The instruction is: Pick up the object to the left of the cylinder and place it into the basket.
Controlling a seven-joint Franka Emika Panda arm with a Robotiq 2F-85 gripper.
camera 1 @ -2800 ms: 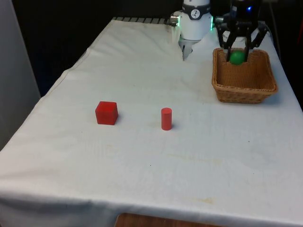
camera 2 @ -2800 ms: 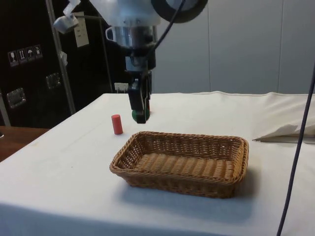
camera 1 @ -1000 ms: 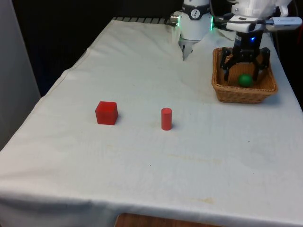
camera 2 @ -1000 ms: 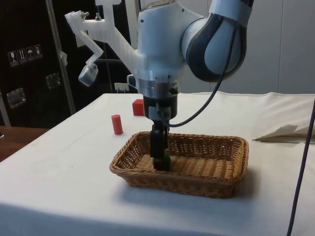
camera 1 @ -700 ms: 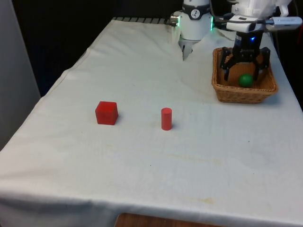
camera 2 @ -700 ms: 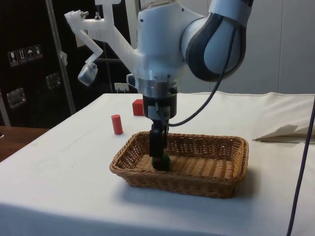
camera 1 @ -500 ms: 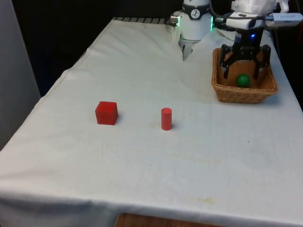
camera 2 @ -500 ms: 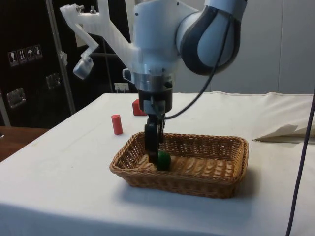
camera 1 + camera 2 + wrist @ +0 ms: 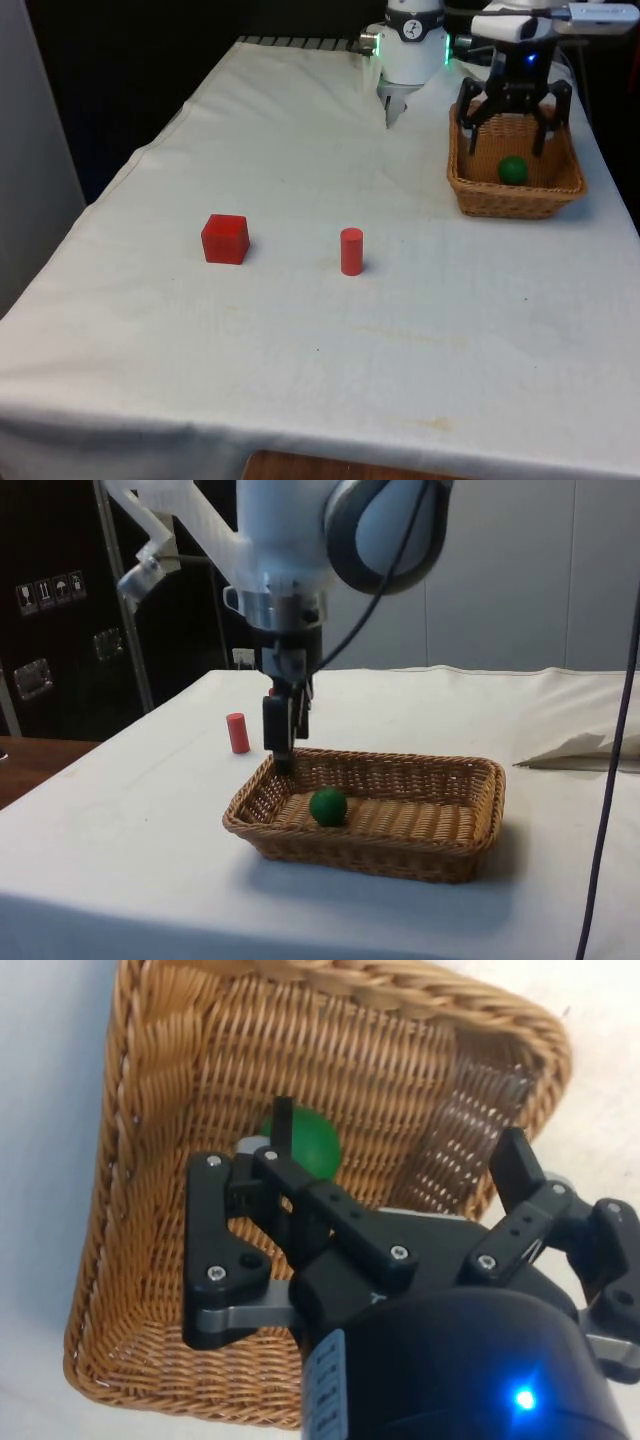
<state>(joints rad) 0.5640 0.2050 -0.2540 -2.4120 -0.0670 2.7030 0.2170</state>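
In the front view you find the rectangular woven wicker basket [image 9: 515, 190] at roughly 1 o'clock from the table centre, resting on the white tablecloth [image 9: 300, 330]. The small green ball [image 9: 513, 168] lies on the basket floor, free of any contact with the fingers. In the side view the same ball [image 9: 328, 806] rests toward the basket's [image 9: 370, 842] rim nearest the red cylinder, clear of the wicker walls.

The black two-finger gripper [image 9: 514, 125] hangs above the basket interior with its jaws spread wide apart and nothing between them. In the side view the gripper [image 9: 281, 742] points straight down, its fingertips at about the height of the basket rim and above the ball. In the wrist view you see the ball [image 9: 305, 1142] just beyond one finger [image 9: 283, 1130], with the gripper [image 9: 395, 1150] standing over the basket's [image 9: 130, 1140] woven floor.

The small upright red cylinder [image 9: 351, 251] stands near the table centre in the front view. The red cube [image 9: 225, 239] sits at the cylinder's 9 o'clock, well apart from it. Both stand well apart from the basket.
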